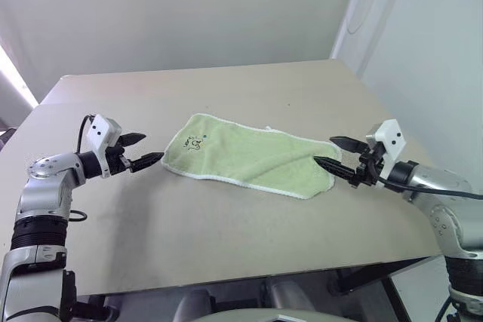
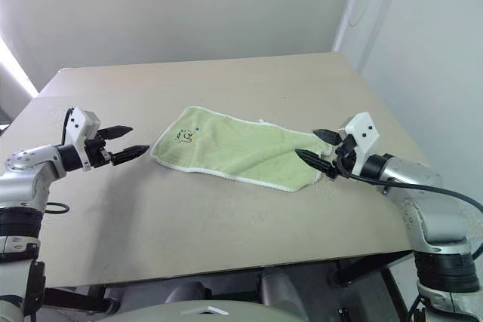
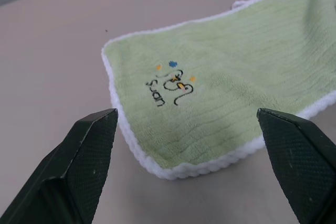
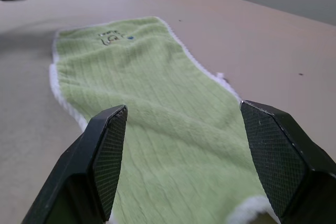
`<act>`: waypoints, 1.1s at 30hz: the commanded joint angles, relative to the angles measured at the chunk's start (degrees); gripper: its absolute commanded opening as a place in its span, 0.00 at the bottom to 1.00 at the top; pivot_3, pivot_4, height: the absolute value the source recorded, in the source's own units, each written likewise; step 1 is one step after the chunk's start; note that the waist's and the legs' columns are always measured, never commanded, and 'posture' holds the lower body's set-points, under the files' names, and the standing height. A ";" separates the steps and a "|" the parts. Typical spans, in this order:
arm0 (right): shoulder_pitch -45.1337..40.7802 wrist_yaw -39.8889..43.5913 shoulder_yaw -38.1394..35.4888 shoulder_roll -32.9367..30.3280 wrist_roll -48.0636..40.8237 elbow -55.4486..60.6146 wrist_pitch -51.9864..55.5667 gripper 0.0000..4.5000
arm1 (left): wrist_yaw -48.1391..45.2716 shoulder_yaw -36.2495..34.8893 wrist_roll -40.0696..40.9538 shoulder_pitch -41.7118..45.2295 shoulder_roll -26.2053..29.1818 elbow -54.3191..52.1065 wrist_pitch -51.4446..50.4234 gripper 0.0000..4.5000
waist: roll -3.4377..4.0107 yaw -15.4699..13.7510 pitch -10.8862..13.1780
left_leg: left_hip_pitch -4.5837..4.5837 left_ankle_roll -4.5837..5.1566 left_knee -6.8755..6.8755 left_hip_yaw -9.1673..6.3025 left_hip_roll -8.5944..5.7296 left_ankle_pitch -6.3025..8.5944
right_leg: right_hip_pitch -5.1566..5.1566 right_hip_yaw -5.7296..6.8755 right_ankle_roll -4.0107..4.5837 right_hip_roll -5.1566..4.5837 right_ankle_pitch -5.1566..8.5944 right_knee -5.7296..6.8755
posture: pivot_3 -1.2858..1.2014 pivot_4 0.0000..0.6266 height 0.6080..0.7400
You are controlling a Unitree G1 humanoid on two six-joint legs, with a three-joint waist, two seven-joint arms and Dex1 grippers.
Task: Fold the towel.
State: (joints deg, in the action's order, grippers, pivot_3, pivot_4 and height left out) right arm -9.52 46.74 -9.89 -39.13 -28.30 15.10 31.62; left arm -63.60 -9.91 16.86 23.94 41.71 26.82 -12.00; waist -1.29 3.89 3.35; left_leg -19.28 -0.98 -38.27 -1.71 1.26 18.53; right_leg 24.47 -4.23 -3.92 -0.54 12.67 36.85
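Observation:
The lime-green towel lies on the table as a long strip with white edging, slightly rumpled toward its right end. A small dark embroidered mark sits near its left end. My left gripper is open just off the towel's left edge, level with the mark, with nothing between its fingers. My right gripper is open at the towel's right end. In the right wrist view the cloth runs between its fingers without being pinched. The left wrist view shows the mark just ahead.
The beige table has bare surface behind and in front of the towel. Its front edge runs close below my arms. A pale wall stands beyond the table's right side.

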 commanded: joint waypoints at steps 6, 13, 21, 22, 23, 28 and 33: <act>-1.31 -1.17 0.14 1.14 0.10 1.28 -2.01 0.80 | -1.52 -0.32 0.10 3.80 1.37 2.95 1.23 1.00 | -0.03 -0.30 -0.02 | -0.01 0.00 -0.01 -0.01 0.00 0.00 | 0.00 0.02 0.00 -0.01 0.00 -0.07 | 0.52 0.00 0.79; 1.20 -3.77 -0.32 2.72 -0.55 3.51 -1.42 0.80 | -4.35 2.94 -2.12 7.18 1.23 6.47 1.76 1.00 | -0.03 -0.52 -0.02 | -0.04 0.00 -0.01 0.01 -0.01 0.00 | -0.01 0.00 0.00 -0.02 0.00 -0.14 | 0.52 0.00 0.79; -2.29 -7.54 2.47 4.89 0.69 1.01 0.98 0.80 | -0.66 8.69 -9.43 13.04 -0.91 19.12 4.44 1.00 | -0.03 -0.32 -0.02 | -0.03 0.00 -0.01 0.00 -0.01 0.00 | -0.02 0.01 0.01 0.00 -0.01 -0.11 | 0.52 0.00 0.79; -2.85 -7.94 2.82 5.02 0.74 1.12 1.38 0.80 | -0.77 8.92 -9.53 13.44 -1.07 19.82 4.27 1.00 | -0.03 -0.27 -0.02 | -0.04 0.00 0.00 0.00 -0.01 0.00 | -0.02 0.00 0.01 0.00 -0.01 -0.11 | 0.52 0.00 0.79; -3.36 -8.20 3.09 5.06 0.78 1.13 1.62 0.80 | -0.85 9.13 -9.71 13.92 -1.25 20.46 4.02 1.00 | -0.03 -0.26 -0.02 | -0.05 0.00 0.00 -0.01 -0.01 0.00 | -0.01 0.01 0.01 0.00 -0.01 -0.12 | 0.52 0.00 0.79; -4.66 -9.96 3.83 6.25 1.56 0.51 1.93 0.80 | 1.85 10.37 -12.55 18.31 -3.84 28.13 5.73 1.00 | -0.04 -0.72 -0.03 | -0.06 0.00 0.00 -0.02 -0.01 0.00 | 0.00 0.02 0.00 -0.01 -0.02 -0.24 | 0.52 0.00 0.79; -4.15 -10.47 3.35 5.92 1.38 1.30 2.28 0.80 | 2.83 12.22 -15.44 20.93 -5.83 33.82 7.52 1.00 | -0.04 -1.31 -0.03 | -0.08 0.01 0.02 -0.02 -0.01 0.01 | 0.01 0.03 -0.01 -0.01 -0.04 -0.34 | 0.52 0.00 0.79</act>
State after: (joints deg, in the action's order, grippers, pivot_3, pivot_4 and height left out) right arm -13.20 36.62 -5.33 -32.95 -26.92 14.80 34.18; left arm -61.04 1.68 2.41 43.01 35.58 59.94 -5.89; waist -1.33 2.58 3.32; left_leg -19.36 -0.97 -38.24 -1.74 1.25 18.53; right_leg 24.48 -4.20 -3.93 -0.55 12.63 36.49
